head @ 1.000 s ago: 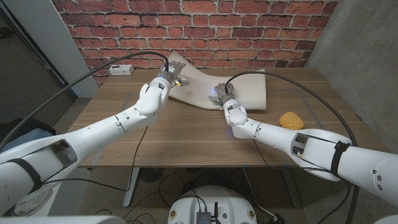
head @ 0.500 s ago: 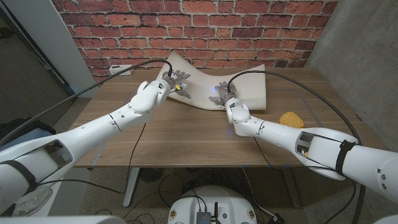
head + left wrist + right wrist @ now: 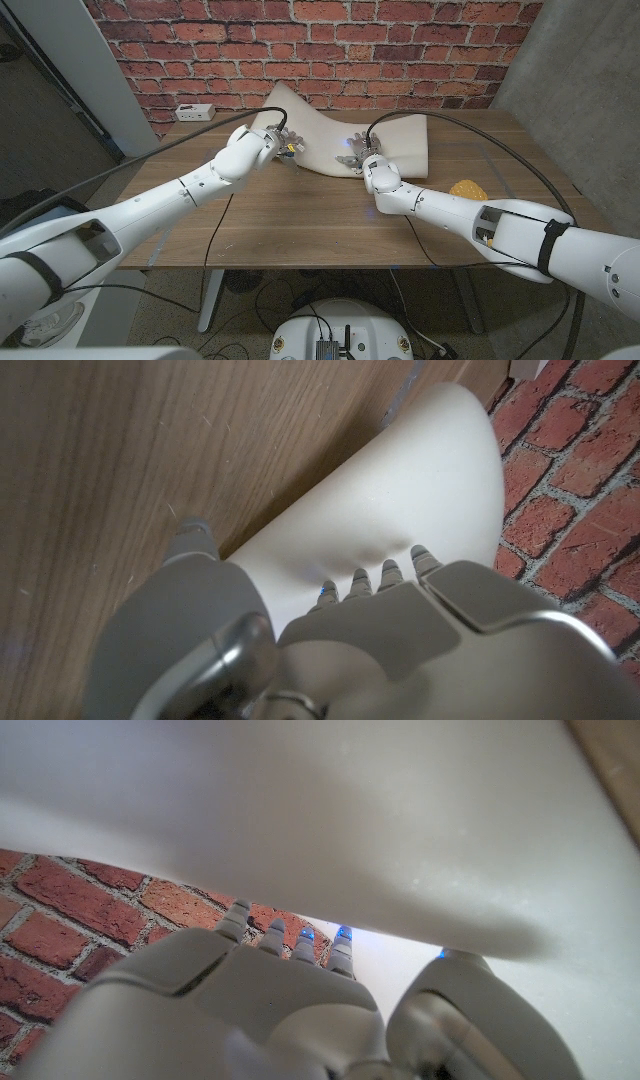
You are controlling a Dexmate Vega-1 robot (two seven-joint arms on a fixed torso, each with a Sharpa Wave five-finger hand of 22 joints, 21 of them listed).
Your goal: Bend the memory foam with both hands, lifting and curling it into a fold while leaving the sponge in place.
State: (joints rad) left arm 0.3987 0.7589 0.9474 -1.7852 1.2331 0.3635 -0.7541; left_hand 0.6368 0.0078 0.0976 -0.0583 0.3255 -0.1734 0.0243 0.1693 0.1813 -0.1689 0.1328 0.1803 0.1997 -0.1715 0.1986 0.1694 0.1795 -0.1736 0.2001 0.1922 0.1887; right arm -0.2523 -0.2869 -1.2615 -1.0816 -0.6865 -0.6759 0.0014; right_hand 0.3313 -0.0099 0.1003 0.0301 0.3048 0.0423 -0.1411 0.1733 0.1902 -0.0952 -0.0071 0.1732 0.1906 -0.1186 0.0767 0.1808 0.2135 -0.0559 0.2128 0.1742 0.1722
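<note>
The memory foam [image 3: 345, 135] lies at the far middle of the table [image 3: 300, 215], its left end raised and curling up against the brick wall [image 3: 320, 45]. The left hand [image 3: 278, 140] rests open against that raised left edge, fingers [image 3: 385, 575] resting on the foam's face with the thumb on the other side. The right hand [image 3: 358, 155] is open at the foam's near edge at the middle. The sponge [image 3: 465, 188] sits near the table's right edge, well apart from the foam. A white power strip [image 3: 193, 111] lies at the far left corner. Bare table stretches open across the near side and left.
</note>
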